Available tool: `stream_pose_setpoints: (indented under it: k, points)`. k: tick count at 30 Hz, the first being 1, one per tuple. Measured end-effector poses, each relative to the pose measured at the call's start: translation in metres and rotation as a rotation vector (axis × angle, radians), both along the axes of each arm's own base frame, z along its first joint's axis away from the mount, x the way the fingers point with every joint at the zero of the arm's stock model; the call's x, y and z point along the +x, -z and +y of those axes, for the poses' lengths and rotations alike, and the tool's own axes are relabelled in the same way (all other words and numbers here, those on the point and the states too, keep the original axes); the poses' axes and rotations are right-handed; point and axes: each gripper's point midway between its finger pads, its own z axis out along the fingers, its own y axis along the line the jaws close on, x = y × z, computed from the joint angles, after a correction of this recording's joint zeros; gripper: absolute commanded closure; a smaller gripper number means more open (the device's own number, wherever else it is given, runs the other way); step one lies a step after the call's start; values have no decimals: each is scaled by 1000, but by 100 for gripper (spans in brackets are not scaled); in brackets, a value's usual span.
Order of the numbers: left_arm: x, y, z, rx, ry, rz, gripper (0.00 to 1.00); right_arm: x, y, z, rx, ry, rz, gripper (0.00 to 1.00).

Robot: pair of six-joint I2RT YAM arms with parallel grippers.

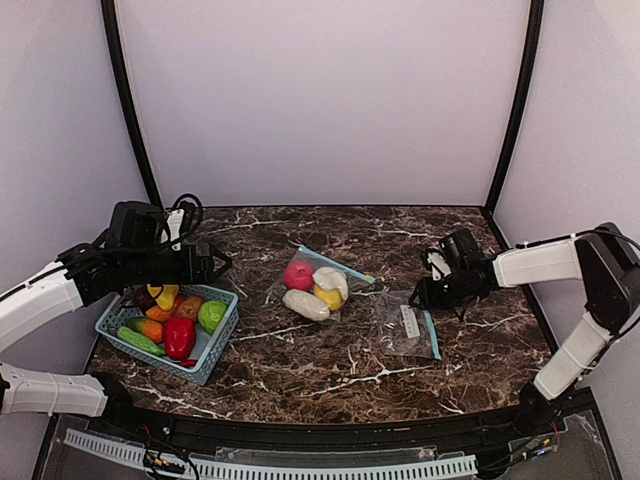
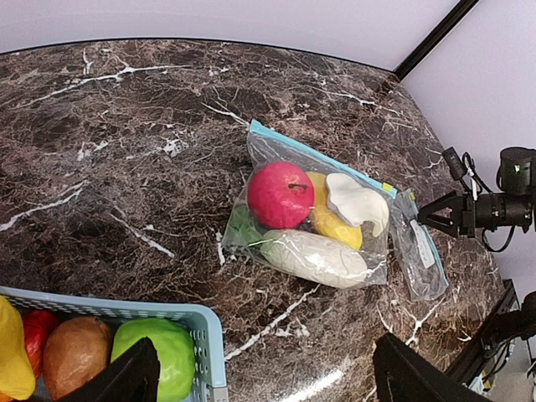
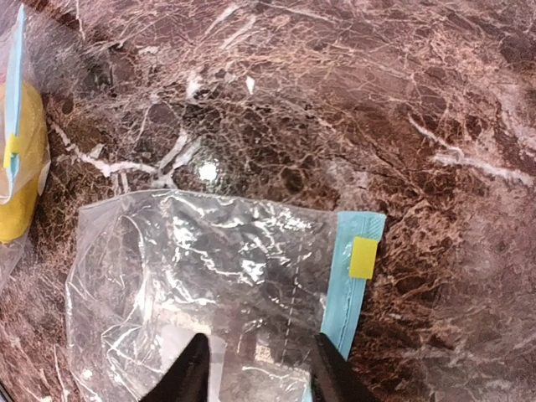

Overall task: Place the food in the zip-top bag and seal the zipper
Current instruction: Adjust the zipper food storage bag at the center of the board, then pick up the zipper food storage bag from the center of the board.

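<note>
Nearest me, the black rail carrying both arm bases runs along the near edge of the table. On the far left, my left gripper hangs over the far rim of the teal basket, fingers spread wide with nothing between them. The basket holds toy food: a red pepper, a green piece, and orange, yellow and brown pieces crowded alongside.

At mid-table lies a filled bag with a red apple and yellow and cream-white pieces inside. I cannot tell whether its blue zipper is pressed shut. Just right of it an empty bag lies flat, its zipper strip toward the right. My right gripper sits low over it, fingers partly apart, gripping nothing I can make out.

My worries: the film looks thin and slick on marble, so a pinch may catch both layers and keep the mouth closed, or skid the bag away. With the basket so crowded, wide fingers could jam on the rim or on neighbouring pieces. Round pieces may also roll out of an unsealed mouth.
</note>
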Motion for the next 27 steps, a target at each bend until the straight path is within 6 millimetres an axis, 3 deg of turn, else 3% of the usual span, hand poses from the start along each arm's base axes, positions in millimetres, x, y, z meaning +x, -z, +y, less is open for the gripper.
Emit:
stream_pose_setpoints:
  k: [5, 10, 13, 16, 20, 24, 27]
  points:
    - [-1, -2, 1, -12, -4, -1, 11, -18, -22, 9, -48, -33, -36, 39]
    - [-4, 2, -1, -28, 2, 16, 12, -50, -51, 39, -23, -109, -78, 39]
    - [-5, 4, -2, -38, 2, 27, 13, -71, -57, 58, 3, -152, -70, 42]
    - [-4, 4, -5, -53, 5, 31, 13, -86, -53, 70, 6, -178, -41, 44]
    - [-4, 3, -8, -68, 10, 32, 13, -98, -30, 79, -31, -189, 26, 48]
    - [-4, 3, -9, -76, 12, 36, 13, -105, -6, 81, -88, -179, 90, 52]
    - [-5, 4, -8, -78, 10, 39, 13, -109, 1, 82, -106, -168, 108, 56]
